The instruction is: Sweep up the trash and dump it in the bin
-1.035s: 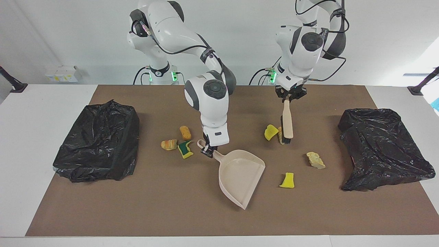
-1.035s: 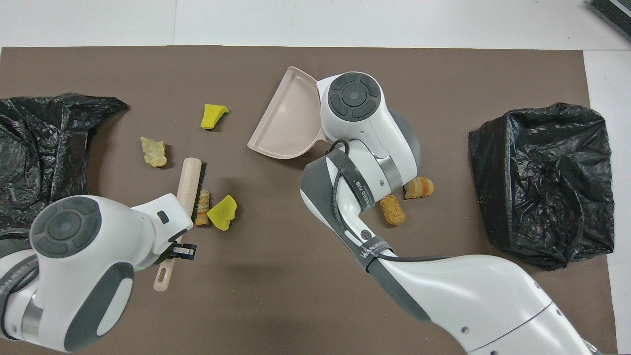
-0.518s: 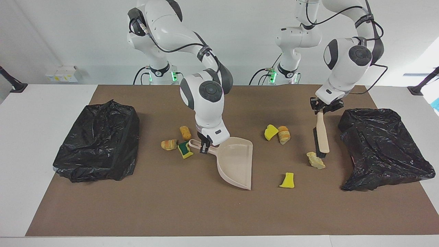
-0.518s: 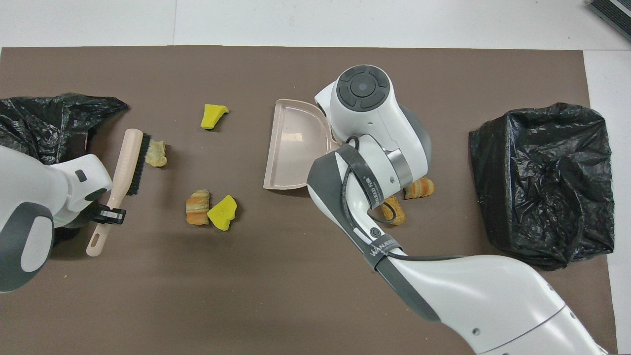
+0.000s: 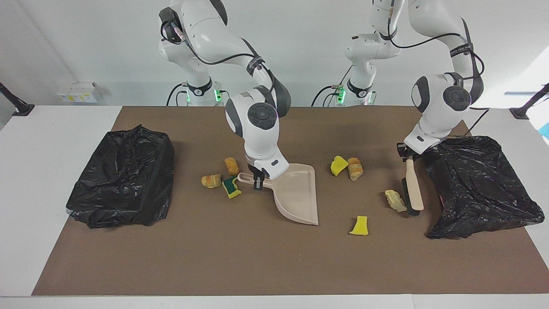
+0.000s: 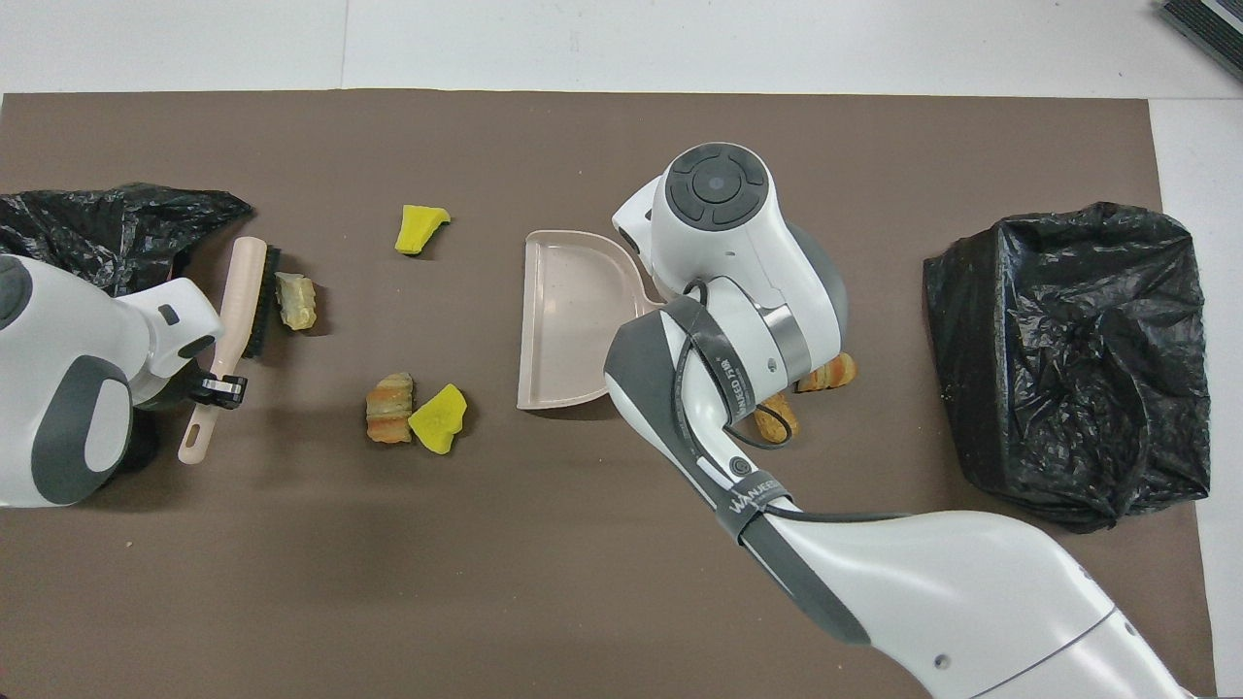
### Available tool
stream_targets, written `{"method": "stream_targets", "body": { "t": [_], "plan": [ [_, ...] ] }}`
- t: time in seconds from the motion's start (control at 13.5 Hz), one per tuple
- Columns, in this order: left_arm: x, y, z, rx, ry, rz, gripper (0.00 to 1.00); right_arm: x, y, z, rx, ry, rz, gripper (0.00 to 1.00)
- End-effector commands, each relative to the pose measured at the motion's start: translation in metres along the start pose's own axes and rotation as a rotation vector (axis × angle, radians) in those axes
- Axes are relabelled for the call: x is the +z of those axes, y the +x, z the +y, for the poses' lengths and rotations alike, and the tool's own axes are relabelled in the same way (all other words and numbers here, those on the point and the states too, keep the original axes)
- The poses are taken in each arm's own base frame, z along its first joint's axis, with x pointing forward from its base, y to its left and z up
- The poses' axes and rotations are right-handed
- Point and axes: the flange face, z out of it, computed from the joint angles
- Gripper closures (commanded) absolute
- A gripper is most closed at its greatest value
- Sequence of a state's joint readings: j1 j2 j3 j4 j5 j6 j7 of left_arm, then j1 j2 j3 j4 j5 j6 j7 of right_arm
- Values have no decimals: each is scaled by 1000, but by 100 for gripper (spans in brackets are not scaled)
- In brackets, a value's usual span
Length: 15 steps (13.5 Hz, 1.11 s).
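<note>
The left gripper [image 5: 408, 153], jaws clamped on the brush [image 5: 412, 189] handle, sets bristles against a beige chunk [image 5: 395, 200] near the counter's left-arm end. The right gripper [image 5: 258, 180] grips the dustpan [image 5: 296, 195] handle mid-counter; other trash [image 5: 347, 168] lies scattered around.

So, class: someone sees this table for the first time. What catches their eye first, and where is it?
The two white arms: the right gripper holds a beige dustpan mid-table, and the left gripper holds a brush beside a beige chunk. A black bin bag sits at the right arm's end, another bag at the left arm's end.
</note>
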State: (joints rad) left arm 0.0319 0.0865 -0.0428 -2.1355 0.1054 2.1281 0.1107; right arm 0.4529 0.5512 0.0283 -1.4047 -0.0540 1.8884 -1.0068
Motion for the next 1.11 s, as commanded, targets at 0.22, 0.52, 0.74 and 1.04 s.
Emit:
{"method": "stream_targets", "body": {
  "t": [0.22, 0.52, 0.74, 1.04],
  "plan": [
    [2, 21, 74, 55, -11, 20, 100, 6, 1, -11, -27, -8, 35, 100],
    [-4, 17, 127, 153, -10, 0, 100, 6, 0, -11, -24, -9, 35, 100],
    [-9, 4, 175, 251, 6, -53, 100, 6, 1, -11, -25, -9, 36, 100],
    [-34, -10, 224, 346, 30, -120, 100, 6, 1, -11, -25, -9, 36, 100]
  ]
}}
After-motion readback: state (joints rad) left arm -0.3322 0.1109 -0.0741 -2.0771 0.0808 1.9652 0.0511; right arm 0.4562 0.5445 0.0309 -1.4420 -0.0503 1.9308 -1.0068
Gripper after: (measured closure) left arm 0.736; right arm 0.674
